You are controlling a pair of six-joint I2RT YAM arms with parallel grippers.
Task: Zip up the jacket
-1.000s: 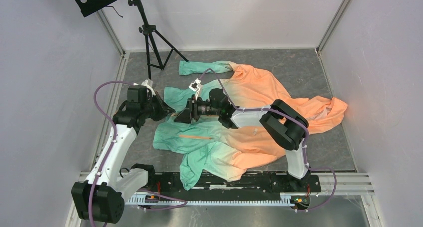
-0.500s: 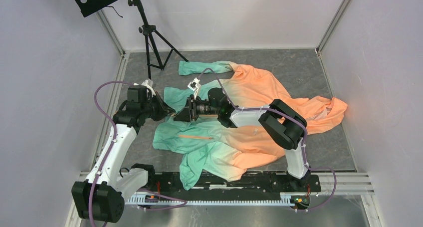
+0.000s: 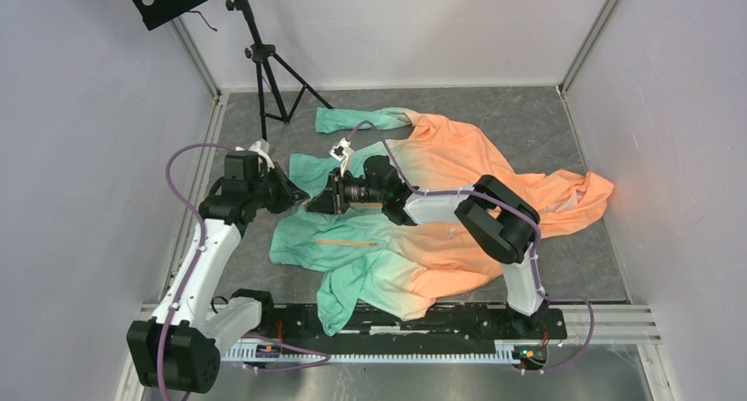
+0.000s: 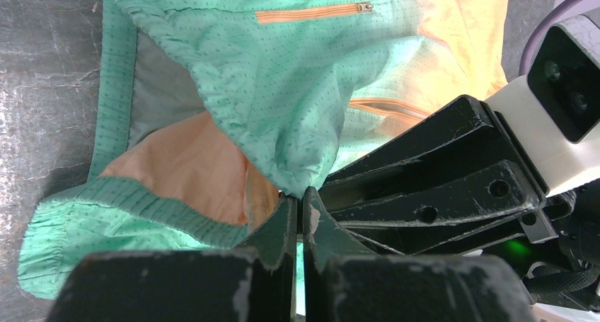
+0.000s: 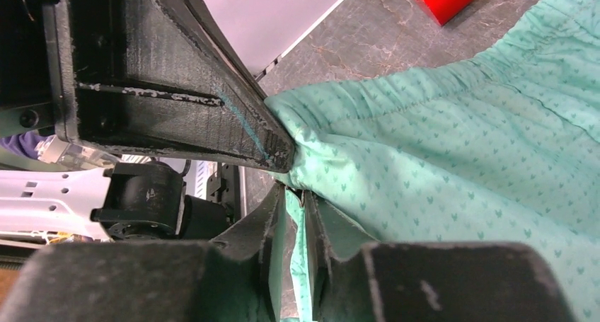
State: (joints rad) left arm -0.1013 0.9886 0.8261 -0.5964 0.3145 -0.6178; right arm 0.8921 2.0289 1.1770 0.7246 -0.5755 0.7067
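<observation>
Counting: jacket [image 3: 458,154], one; left gripper [image 4: 298,198], one; right gripper [image 5: 293,191], one.
Holding: left is clamping mint hem, centre-left.
Changing: right is pinching hem tighter than earlier.

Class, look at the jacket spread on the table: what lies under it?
The grey, stone-patterned table surface shows all round the jacket, so the jacket lies on that. Anything else beneath the fabric is covered and cannot be seen.

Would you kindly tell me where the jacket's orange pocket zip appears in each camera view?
Top external: the pocket zip lies on the mint part of the jacket, just left of and below centre.
Left wrist: top centre, running sideways.
Right wrist: not in it.
Shared landmark: the bunched mint fabric at the left gripper, in all three.
</observation>
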